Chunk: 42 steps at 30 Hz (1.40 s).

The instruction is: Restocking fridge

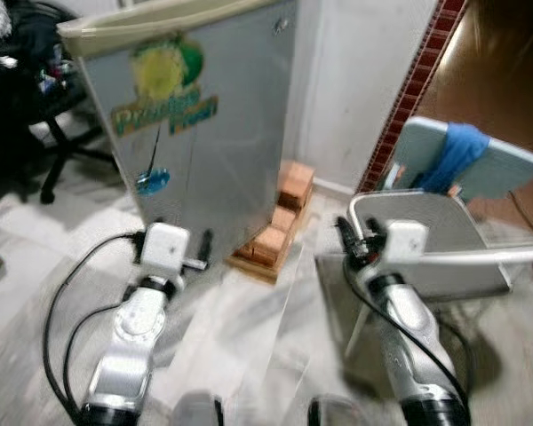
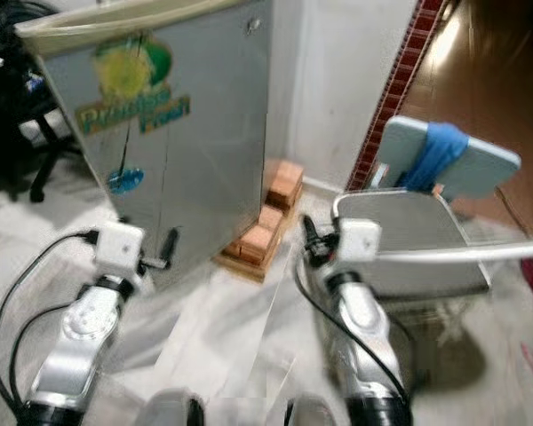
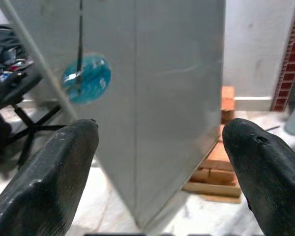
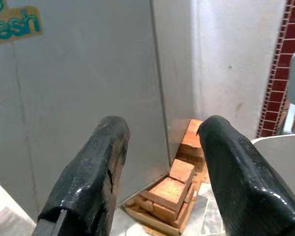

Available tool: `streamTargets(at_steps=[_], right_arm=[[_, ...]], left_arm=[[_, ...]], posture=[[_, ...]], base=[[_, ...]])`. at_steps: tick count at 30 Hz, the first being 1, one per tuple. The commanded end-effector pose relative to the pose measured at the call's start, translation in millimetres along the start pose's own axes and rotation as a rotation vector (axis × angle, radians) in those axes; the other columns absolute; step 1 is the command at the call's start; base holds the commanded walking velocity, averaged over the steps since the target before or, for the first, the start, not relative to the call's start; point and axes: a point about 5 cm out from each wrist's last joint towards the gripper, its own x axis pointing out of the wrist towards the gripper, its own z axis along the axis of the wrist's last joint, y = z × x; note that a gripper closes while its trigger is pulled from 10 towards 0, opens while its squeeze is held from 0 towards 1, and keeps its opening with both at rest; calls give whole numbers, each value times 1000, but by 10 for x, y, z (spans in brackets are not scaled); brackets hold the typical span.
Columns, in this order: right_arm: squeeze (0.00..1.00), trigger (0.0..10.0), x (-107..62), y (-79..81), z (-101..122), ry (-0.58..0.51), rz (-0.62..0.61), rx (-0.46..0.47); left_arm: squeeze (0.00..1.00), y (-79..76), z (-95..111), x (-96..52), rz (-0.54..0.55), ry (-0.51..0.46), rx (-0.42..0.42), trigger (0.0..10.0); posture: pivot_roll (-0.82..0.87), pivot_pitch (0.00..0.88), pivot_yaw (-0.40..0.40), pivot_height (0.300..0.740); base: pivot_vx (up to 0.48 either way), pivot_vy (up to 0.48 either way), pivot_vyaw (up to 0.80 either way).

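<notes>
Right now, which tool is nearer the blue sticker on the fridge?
Left. The left tool is close in front of the fridge, just below and right of the blue sticker. The right tool sits off past the fridge's right edge, by the chair.

A pale marble floor [image 1: 249, 337] carries the fridge [image 1: 204, 133], stacked bricks [image 1: 280, 222] and a chair [image 1: 444, 231].

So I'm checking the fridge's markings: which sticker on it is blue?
The small round sticker low on the fridge side is blue, nearest the left gripper. The larger sticker above is yellow and green with lettering.
</notes>
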Motion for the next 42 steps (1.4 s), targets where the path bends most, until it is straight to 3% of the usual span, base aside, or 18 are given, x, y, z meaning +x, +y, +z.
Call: streamTargets(at_steps=[1, 7, 25, 36, 42], right_arm=[[0, 10000, -85, -174, -48, 16, -65, -9], [0, 10000, -80, -152, -141, 30, -75, -10], [0, 10000, -10, -108, -57, -10, -39, -40], [0, 10000, 34, -128, -10, -24, -48, -56], [0, 10000, 54, -114, -15, -10, -54, -110]], left_arm=[[0, -133, 57, 12, -43, -32, -3, 10000], [0, -136, -78, 30, -30, 33, -61, 10000], [0, -77, 21, 106, 10, -19, -38, 10000], [0, -32, 2, 108, 34, -16, -29, 10000], [0, -7, 4, 101, 37, -19, -16, 10000]], posture=[[30, 44, 9, 740], [7, 31, 27, 740], [11, 38, 13, 740], [14, 48, 9, 740], [14, 53, 10, 740]], base=[[0, 480, -800], [0, 480, -768], [0, 480, -754], [0, 480, 0], [0, 480, 0]])
